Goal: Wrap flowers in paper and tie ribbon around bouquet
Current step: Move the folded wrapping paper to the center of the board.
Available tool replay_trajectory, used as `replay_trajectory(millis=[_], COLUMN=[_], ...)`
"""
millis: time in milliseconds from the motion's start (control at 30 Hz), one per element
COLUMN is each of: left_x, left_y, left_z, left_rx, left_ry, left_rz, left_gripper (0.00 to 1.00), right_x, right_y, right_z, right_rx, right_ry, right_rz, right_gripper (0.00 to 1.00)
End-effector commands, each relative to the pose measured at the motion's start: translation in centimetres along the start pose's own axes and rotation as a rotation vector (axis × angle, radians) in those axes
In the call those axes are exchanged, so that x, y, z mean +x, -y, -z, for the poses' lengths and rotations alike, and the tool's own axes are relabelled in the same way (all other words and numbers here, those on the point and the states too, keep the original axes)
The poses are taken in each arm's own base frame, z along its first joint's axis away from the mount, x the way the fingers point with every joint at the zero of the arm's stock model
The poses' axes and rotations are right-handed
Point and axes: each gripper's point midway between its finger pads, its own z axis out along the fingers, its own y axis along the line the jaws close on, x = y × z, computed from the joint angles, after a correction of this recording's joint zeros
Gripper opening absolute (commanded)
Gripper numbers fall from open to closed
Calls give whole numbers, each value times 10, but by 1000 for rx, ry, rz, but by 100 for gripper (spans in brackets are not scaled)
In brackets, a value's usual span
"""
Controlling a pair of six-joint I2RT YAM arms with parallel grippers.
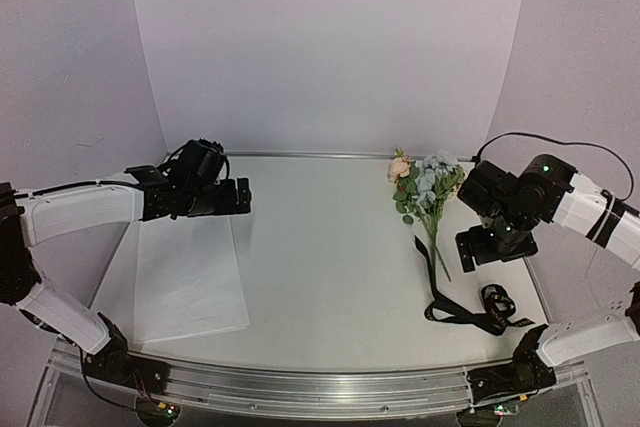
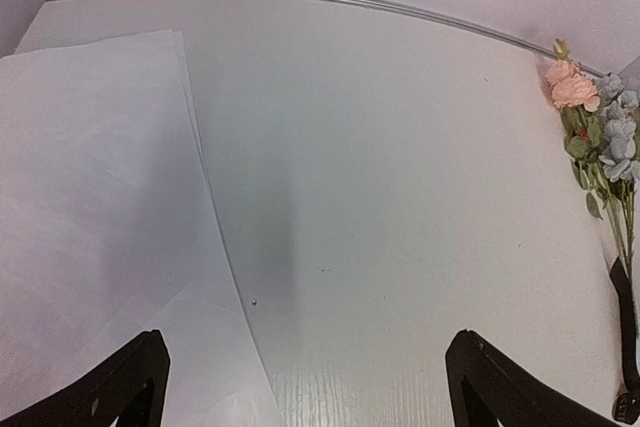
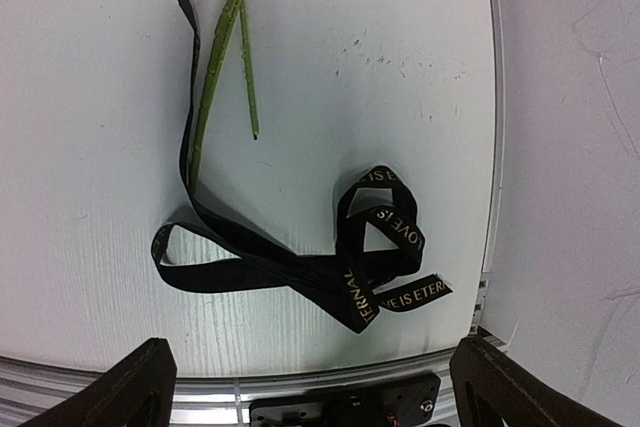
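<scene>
Done: nothing yet | paper (image 1: 190, 282) flat at 9 o'clock | flowers (image 1: 425, 187) at 2 | ribbon (image 1: 470, 312) loose at 4 | left gripper (image 1: 215, 202), right gripper (image 1: 495, 245): fingers apart, empty | left: wrap, tie

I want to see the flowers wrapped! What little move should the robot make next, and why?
Probably lower the open right fingers onto the flower stems: nothing is held yet, and the flowers lie apart from the paper.

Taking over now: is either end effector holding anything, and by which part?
Neither. The left end effector and right end effector are open, holding nothing.
</scene>
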Motion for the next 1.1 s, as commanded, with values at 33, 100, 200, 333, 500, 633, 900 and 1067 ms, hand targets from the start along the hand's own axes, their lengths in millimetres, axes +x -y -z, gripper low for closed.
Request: replay_trajectory(millis=[33,100,200,333,500,633,900,1067], left_x=[-20,-13,4,20,31,37,48,61], left_y=[-16,-35,-72,-119,-171,-208,-230,-202], left_z=[5,0,-12,-25,-37,-51,-83,-101], left_rx=[-69,-116,-195,-294,-385,-413,-341,-191], left_ry=[41,13,-41,-78,-99,-113,-152,-219], left_rz=[99,157,228,299,362,437,516,530], left_gripper=[100,100,100,100,100,100,100,100], right_x=[17,18,21,24,27,29,28,30], right_y=[8,7,1,-12,-29,-40,-48,-48], right_z=[-3,-5,-9,-15,-25,-32,-38,-42], right_rx=[23,18,-9,-52,-93,-122,-138,-134], right_ry=[-63,-63,-75,-106,-159,-183,-198,-195], right_rz=[33,30,22,15,7,-4,0,-1], right_gripper=[98,98,98,98,98,98,98,98])
